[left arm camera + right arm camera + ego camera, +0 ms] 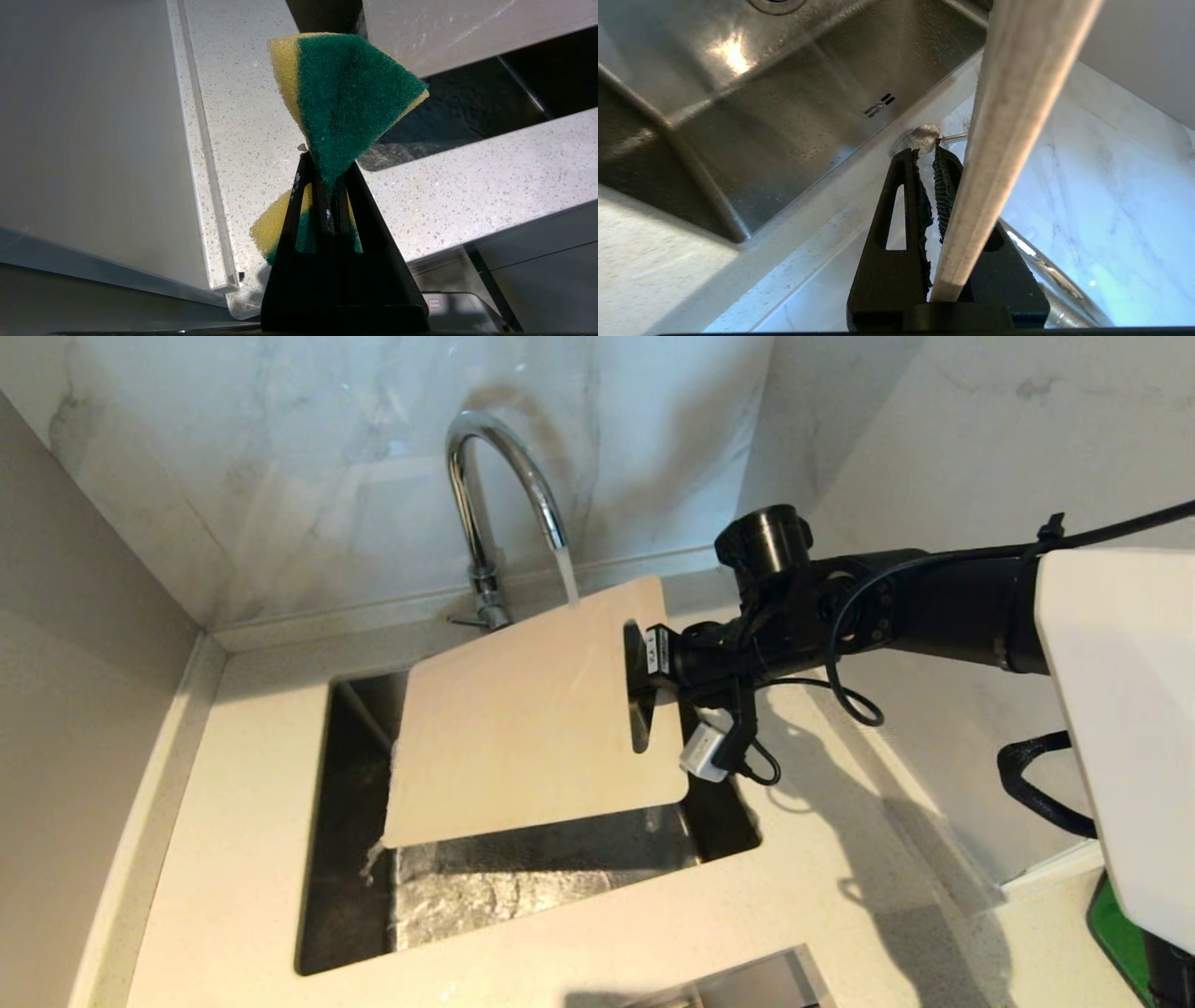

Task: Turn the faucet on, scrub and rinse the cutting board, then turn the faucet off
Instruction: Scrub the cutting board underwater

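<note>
On your left, the left gripper (pixel 327 182) is out of the head view. In its wrist view you see its fingers (pixel 299 196) pinched tight on a sponge (pixel 345 98), yellow foam with a green scouring face, folded where the fingers squeeze it. Under it lies the speckled counter (pixel 467 186), with a corner of the sink opening beyond.

Moving right, you find the sink (pixel 523 896) sunk into the counter (pixel 233 859), its steel floor wet. Behind it stands the faucet (pixel 485 476), running: a stream of water (pixel 567 574) falls from the spout onto the far edge of the board (pixel 523 719). The board hangs over the sink, tilted, its low left corner dipping toward the basin where water drips off it. Its handle slot (pixel 638 728) sits at the right end.

Further right, the right gripper (pixel 642 667) grips the board at that slotted end, the arm (pixel 934 607) reaching in from the right. In the right wrist view you see the board edge-on (pixel 1008 140) clamped between narrow fingers (pixel 903 205), with the basin (pixel 784 93) below and the marble wall (pixel 1101 186) beyond.

At the far right edge you catch a green flat object (pixel 1116 933) on the counter.
</note>
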Motion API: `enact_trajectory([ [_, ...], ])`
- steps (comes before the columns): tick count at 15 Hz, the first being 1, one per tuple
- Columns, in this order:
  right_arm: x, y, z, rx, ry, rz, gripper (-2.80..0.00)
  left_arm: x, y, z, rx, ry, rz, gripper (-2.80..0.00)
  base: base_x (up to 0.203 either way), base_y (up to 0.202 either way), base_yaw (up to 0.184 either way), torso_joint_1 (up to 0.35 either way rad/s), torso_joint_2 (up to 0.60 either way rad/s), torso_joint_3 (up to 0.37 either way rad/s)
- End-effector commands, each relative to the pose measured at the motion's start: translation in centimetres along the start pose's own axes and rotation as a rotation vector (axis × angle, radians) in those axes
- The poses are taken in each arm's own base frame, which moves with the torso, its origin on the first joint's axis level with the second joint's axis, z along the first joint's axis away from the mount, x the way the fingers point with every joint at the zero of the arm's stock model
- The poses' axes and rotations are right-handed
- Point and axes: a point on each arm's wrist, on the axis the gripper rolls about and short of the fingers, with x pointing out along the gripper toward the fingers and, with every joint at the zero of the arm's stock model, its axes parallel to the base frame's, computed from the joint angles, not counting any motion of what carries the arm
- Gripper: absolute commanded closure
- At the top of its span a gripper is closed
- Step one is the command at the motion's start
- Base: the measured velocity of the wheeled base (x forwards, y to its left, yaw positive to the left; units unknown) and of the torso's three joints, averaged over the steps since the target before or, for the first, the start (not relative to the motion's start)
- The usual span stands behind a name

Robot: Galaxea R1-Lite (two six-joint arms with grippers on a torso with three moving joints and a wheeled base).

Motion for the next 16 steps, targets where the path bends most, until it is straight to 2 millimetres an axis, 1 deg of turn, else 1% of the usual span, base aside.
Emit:
enact_trajectory([
  [1,0.65,0.13,0.17,-0.013,-0.014,-0.005,0.00,0.00,0.00,-0.09,-0.001,0.000,0.000,0.00,0.000,0.000,0.000,0.000,0.00,0.000],
  [16,0.83,-0.04,-0.49,-0.051,0.042,-0.030,0.00,0.01,0.00,-0.09,0.000,0.001,0.000,0.00,0.000,0.000,0.000,0.000,0.00,0.000],
])
